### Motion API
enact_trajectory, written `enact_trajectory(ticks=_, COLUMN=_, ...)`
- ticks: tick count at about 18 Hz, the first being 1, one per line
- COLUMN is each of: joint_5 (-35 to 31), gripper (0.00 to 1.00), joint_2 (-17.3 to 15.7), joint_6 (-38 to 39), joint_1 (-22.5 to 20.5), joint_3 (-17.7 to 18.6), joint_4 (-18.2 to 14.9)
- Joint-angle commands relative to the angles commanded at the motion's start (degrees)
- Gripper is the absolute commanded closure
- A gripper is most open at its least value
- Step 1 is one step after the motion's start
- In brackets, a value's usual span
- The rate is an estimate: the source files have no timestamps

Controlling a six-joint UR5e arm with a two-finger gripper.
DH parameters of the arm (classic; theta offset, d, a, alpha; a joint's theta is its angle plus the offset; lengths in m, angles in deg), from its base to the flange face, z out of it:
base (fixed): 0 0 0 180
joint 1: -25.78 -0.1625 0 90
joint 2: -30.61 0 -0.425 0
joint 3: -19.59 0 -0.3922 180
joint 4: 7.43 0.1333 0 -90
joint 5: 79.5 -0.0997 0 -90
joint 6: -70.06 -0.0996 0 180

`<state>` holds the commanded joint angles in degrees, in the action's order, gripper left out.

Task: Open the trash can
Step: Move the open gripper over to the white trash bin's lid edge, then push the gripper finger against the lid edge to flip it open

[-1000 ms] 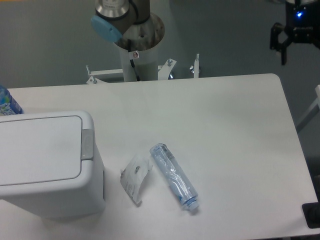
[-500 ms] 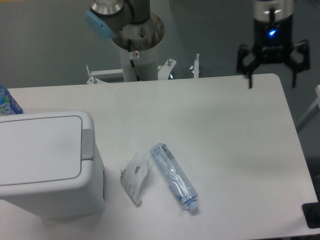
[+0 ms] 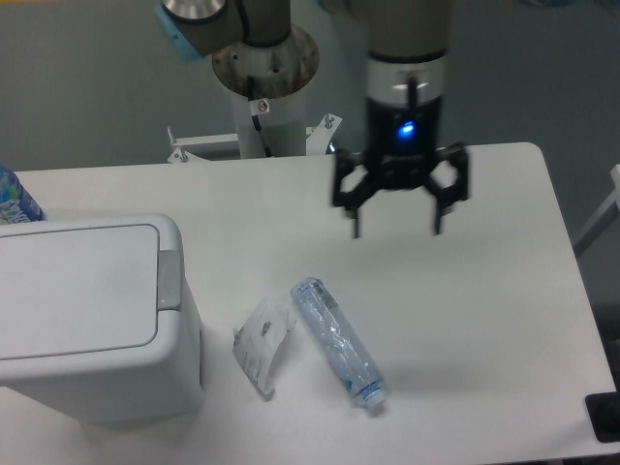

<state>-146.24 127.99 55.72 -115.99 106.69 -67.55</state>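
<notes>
1. Gripper [image 3: 397,231] above the table [image 3: 484,291] behind its middle, fingers pointing down, jaws spread wide, nothing between them.
2. Trash can [image 3: 87,320] at the table's left edge, lid flat and closed, grey tab [image 3: 169,279] on its right side.
3. Clear plastic bottle [image 3: 338,341] lying beside a crumpled wrapper [image 3: 262,344], just right of the can.
4. Well apart from gripper.
</notes>
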Motion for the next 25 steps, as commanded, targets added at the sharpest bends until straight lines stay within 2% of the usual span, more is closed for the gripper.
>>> enact_trajectory(ticks=3, joint_5=5.64, gripper=0.0, joint_2=0.87, joint_6=3.44, joint_1=0.79, joint_3=0.17, joint_4=0.0)
enact_trajectory(ticks=10, joint_5=5.56, gripper=0.0, joint_2=2.64, joint_6=6.43, joint_1=5.97, joint_3=0.0, joint_4=0.0)
enact_trajectory(ticks=25, joint_5=5.3, gripper=0.0, joint_2=2.99, joint_6=6.88, joint_1=8.0, joint_3=0.88, joint_4=0.53)
